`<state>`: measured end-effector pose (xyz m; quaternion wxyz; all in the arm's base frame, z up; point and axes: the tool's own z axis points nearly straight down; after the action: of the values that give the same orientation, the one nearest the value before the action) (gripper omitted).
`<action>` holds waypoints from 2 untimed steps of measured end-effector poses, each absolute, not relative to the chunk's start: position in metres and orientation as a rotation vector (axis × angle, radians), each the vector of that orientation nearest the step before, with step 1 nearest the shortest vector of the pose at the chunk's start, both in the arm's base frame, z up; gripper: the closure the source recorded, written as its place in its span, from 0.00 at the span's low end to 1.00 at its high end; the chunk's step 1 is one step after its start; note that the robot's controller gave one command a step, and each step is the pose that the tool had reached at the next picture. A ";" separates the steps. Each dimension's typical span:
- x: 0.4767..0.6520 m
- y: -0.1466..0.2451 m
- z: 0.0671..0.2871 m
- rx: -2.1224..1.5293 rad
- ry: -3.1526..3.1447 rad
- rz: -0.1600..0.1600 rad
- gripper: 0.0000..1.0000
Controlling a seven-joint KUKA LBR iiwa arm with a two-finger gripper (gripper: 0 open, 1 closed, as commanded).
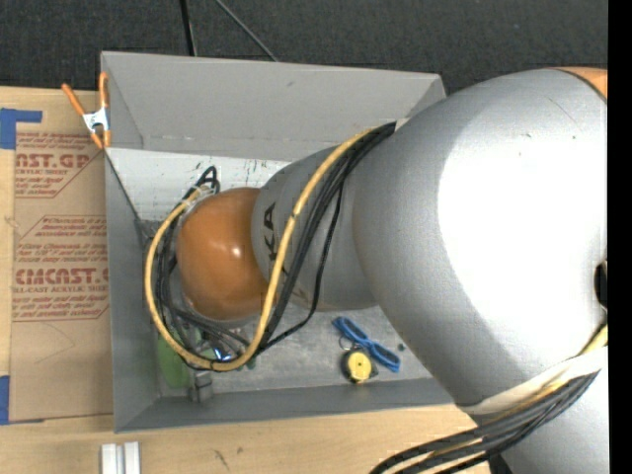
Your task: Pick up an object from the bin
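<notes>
The arm is hanging deep in the near-left corner of the bin (276, 102), its orange wrist cover (222, 255) and cables largely hiding the gripper (202, 375), so whether it is open or closed cannot be told. A green thing (170, 363), likely the target, is lying just beside it. Two walls are crowding the wrist, leaving room mainly upward, while a blue-handled tool (367, 344) with a yellow disc (356, 365) is lying apart on open floor.

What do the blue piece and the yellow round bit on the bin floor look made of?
Blue piece: probably matte plastic, judging by even saturated colour, thin crossed arms. Yellow round bit: possibly plastic too, even colour with a dark centre; too small to be sure.
</notes>
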<state>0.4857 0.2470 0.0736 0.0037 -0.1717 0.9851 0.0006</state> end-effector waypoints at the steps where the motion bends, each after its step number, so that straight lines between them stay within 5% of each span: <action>1: 0.484 0.247 0.073 -0.539 3.094 0.002 1.00; 2: 0.505 0.239 0.184 -0.428 3.103 0.005 1.00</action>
<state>0.5048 0.2387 0.1841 0.0047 -0.1367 0.9906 0.0017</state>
